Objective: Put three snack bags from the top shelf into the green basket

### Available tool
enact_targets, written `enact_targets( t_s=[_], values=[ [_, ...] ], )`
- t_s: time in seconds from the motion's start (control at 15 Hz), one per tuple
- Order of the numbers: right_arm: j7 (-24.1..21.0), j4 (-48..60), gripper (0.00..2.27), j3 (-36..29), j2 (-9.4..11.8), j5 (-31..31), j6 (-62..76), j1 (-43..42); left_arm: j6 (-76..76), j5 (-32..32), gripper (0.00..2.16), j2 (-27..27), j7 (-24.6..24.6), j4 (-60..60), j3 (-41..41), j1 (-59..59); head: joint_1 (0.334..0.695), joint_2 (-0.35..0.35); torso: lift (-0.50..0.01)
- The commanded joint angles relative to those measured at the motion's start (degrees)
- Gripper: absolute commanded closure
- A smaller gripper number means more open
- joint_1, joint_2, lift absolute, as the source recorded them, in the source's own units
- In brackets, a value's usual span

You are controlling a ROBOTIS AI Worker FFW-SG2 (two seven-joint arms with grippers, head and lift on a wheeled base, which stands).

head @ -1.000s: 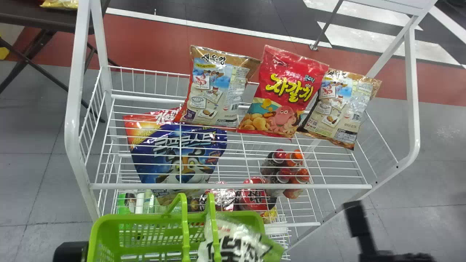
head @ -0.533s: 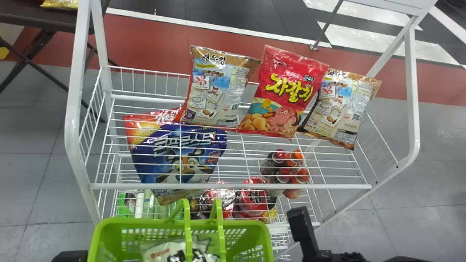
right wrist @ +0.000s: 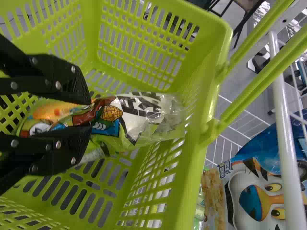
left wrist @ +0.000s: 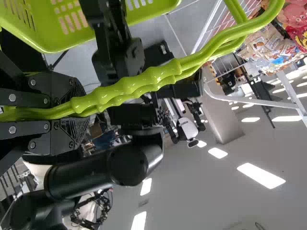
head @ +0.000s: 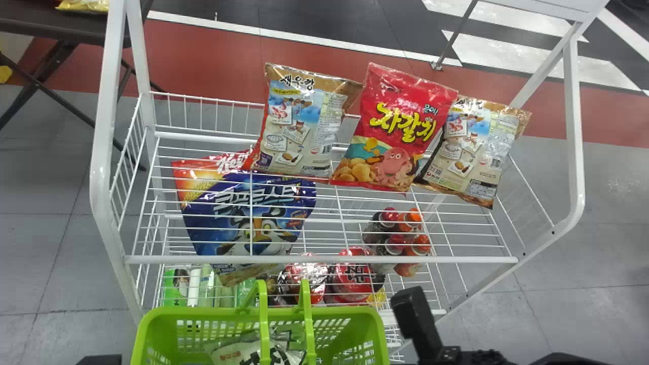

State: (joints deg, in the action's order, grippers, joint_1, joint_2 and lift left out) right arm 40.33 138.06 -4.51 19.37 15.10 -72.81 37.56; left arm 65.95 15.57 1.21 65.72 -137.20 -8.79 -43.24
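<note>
At the bottom edge of the head view lies the green basket (head: 375, 329), with a snack bag (head: 243, 355) inside. A black part of my left gripper (head: 101, 360) shows beside its left; in the left wrist view my left gripper (left wrist: 72, 111) is shut on the green basket handles (left wrist: 144, 84). Right of the basket is a black part of my right gripper (head: 416, 319). The right wrist view has my right gripper (right wrist: 86, 115) inside the basket, opening around the crumpled bag (right wrist: 139, 115). Two brown bags (head: 304, 126) (head: 471, 147) and a red bag (head: 395, 132) lean at the top shelf's back.
A blue cereal bag (head: 248, 213) is seen through the wires of the white rack (head: 324, 259), left of several capped bottles (head: 395, 238). Cup-shaped packs (head: 352, 276) sit lower down. The rack's side posts (head: 101, 152) rise at both ends. A dark table (head: 50, 28) stands back left.
The snack bag has moved left and down from the basket's right side to its middle. My right gripper has come left with it. The basket has shifted slightly right and down.
</note>
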Motion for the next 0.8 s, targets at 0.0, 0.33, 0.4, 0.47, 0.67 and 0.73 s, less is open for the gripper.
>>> enact_targets(
  t_s=[0.0, 0.33, 0.4, 0.47, 0.67, 0.73],
  values=[
    [1.77, 4.15, 0.05, -6.04, -0.65, 4.85, -4.32, 0.23, -0.77, -0.28, 1.69, -0.06, 0.02, 0.09, -0.09, -0.35, 0.695, -0.350, -0.047],
    [5.20, 6.69, 0.07, -18.96, -3.99, 13.90, 0.08, -2.23, -1.30, -0.36, 1.69, -0.24, -0.07, 0.36, -0.17, -0.52, 0.695, -0.350, -0.047],
    [5.20, 6.61, 0.08, -19.40, -4.43, 13.99, 5.00, -2.58, -1.12, -0.36, 1.69, -0.15, -0.16, 0.36, -0.17, -0.52, 0.695, -0.350, -0.047],
    [5.11, 6.08, 0.11, -19.23, -4.78, 13.90, 14.49, -2.76, -1.12, -0.36, 1.69, -0.33, -0.33, 0.45, -0.35, -0.44, 0.695, -0.350, -0.047],
    [1.42, 2.74, 0.13, -13.51, -4.87, 9.60, 27.67, -7.33, -1.12, -1.60, 1.69, -0.41, -0.68, 0.89, -1.67, 0.27, 0.695, -0.350, -0.047],
    [-0.34, 0.98, 0.13, -9.47, -4.95, 5.91, 33.65, -8.82, -0.95, -1.60, 1.69, -0.41, -0.68, 0.97, -1.67, 0.35, 0.695, -0.350, -0.047]
  ],
)
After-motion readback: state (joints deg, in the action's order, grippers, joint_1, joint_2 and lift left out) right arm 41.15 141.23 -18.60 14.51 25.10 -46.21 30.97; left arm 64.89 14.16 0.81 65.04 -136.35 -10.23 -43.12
